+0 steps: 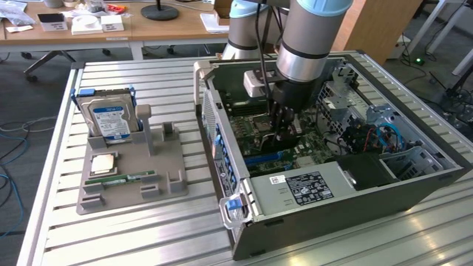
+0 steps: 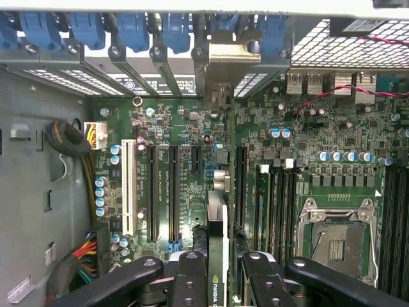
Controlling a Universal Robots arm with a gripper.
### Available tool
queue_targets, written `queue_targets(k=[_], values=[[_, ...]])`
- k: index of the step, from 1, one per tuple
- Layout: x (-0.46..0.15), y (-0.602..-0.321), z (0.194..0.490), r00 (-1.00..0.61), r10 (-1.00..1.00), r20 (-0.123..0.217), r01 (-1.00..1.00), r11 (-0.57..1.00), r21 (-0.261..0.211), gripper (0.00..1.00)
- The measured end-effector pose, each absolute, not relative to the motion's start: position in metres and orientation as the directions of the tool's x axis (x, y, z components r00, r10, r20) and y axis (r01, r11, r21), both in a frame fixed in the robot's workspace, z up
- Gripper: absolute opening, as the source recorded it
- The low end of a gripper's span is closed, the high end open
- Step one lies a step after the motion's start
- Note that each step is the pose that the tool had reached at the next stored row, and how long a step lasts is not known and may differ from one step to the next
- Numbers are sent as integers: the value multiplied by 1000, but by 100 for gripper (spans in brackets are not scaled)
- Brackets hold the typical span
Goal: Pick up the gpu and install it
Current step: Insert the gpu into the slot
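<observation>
Wrist view: gpu (image 2: 217,230) clamped edge-on between jaws.

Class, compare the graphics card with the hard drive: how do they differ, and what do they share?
The graphics card is inside the computer case, gripped between the fingers; the hard drive stands outside it in a grey holder. The card is a thin board seen edge-on; the drive is a thick silver block with a blue-white label. Both stand on edge rather than lying flat.

Thin gpu (image 2: 217,243) upright, edge-on, over motherboard (image 2: 192,128)
</observation>
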State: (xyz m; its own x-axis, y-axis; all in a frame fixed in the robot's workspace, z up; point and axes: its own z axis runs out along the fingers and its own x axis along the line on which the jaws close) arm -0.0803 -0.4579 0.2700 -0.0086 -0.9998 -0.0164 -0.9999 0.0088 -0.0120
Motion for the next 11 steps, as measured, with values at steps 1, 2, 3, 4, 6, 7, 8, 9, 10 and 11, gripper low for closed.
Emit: queue_targets(k=[1, 2, 3, 4, 6, 7, 8, 9, 10, 11], values=[[-80, -458, 270, -9, -1000, -16, -1000, 9, -12, 26], [-81, -458, 270, -9, -1000, -16, -1000, 9, -12, 26], [-81, -458, 270, -9, -1000, -16, -1000, 9, -12, 26], [-81, -458, 270, -9, -1000, -16, -1000, 9, -12, 26], [-82, -458, 270, -9, -1000, -15, -1000, 9, -12, 26], [-82, -458, 270, -9, -1000, -15, -1000, 9, -12, 26], [-82, -458, 270, -9, -1000, -15, -1000, 9, -12, 26], [-82, -458, 270, -9, -1000, -15, -1000, 9, -12, 26], [-83, -458, 270, -9, -1000, -15, -1000, 9, -12, 26], [-83, -458, 270, -9, -1000, -15, -1000, 9, -12, 26]])
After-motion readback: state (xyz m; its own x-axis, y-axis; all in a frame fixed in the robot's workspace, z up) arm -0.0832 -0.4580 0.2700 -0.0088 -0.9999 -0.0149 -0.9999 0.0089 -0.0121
